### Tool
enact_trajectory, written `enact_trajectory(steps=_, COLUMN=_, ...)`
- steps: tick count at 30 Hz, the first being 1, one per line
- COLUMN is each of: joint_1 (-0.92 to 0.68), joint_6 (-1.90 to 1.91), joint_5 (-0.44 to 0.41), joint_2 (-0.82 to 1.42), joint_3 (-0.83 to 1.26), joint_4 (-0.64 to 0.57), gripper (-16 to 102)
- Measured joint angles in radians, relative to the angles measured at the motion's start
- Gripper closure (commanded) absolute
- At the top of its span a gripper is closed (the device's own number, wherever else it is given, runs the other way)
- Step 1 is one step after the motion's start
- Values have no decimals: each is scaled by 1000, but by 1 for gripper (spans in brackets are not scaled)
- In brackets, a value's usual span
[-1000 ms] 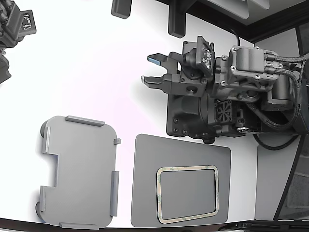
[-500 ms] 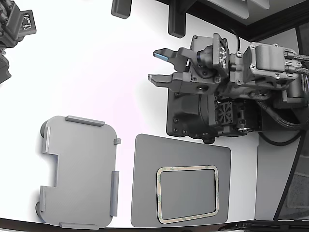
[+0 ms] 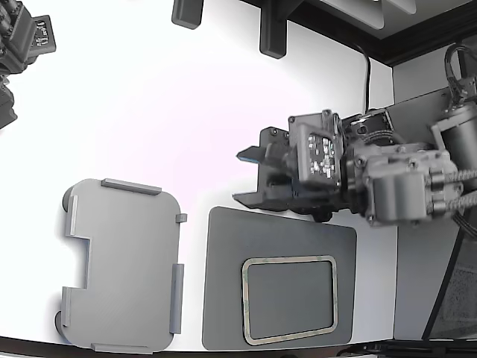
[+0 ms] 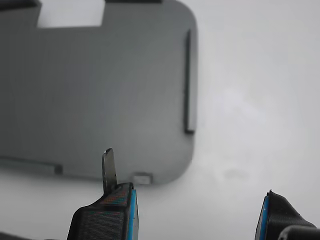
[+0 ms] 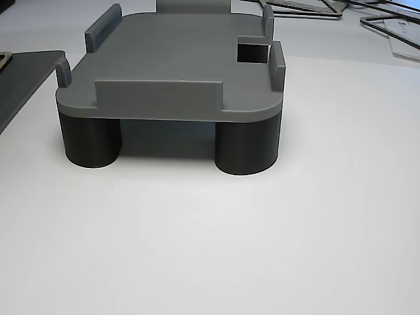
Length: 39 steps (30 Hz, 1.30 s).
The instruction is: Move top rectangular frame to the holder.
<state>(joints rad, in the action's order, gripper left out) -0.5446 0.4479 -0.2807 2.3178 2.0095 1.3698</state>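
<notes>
The beige-cream rectangular frame (image 3: 244, 298) lies flat on a dark grey mat (image 3: 223, 283) near the bottom edge of the exterior view. The light grey holder (image 3: 123, 265) stands to the exterior view's left of the mat, nothing on it. My gripper (image 3: 243, 177) is open and empty. It hangs above the white table just beyond the mat's far edge, pointing toward the exterior view's left. In the wrist view the gripper (image 4: 197, 215) frames bare table, with the holder (image 4: 100, 90) ahead. The other view shows the holder (image 5: 177, 59) on dark round feet.
A dark base block (image 3: 272, 186) sits behind the gripper. Two dark posts (image 3: 272, 33) stand at the table's far edge, and camera gear (image 3: 22, 45) sits at the exterior view's top left. The mat's corner (image 5: 20, 79) shows beside the holder in the other view.
The arm has swung down the exterior view toward the mat, and the wrist has turned. The gripper stays open and empty. Frame, mat and holder have not moved.
</notes>
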Motion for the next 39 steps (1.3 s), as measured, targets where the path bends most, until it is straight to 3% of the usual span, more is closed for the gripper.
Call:
enact_trajectory(steps=4, joint_1=-169, joint_6=164, joint_5=-61, joint_2=-127, joint_3=-91, joint_4=133, gripper=-13)
enact_trajectory(steps=8, joint_1=-357, joint_6=353, joint_5=-109, joint_2=-209, joint_3=-91, joint_4=193, gripper=-14)
enact_trajectory(steps=14, joint_1=-523, joint_6=534, joint_5=-6, joint_2=-239, joint_3=-17, joint_4=163, gripper=-14)
enact_trajectory(steps=19, joint_1=-577, joint_6=595, joint_5=64, joint_2=-192, joint_3=94, joint_4=83, gripper=-14)
enact_trajectory(steps=31, joint_1=-670, joint_6=713, joint_5=150, joint_2=-249, joint_3=146, joint_4=80, gripper=-13)
enact_trajectory(steps=39, joint_1=-670, joint_6=703, joint_5=170, joint_2=-258, joint_3=239, joint_4=-6, gripper=0)
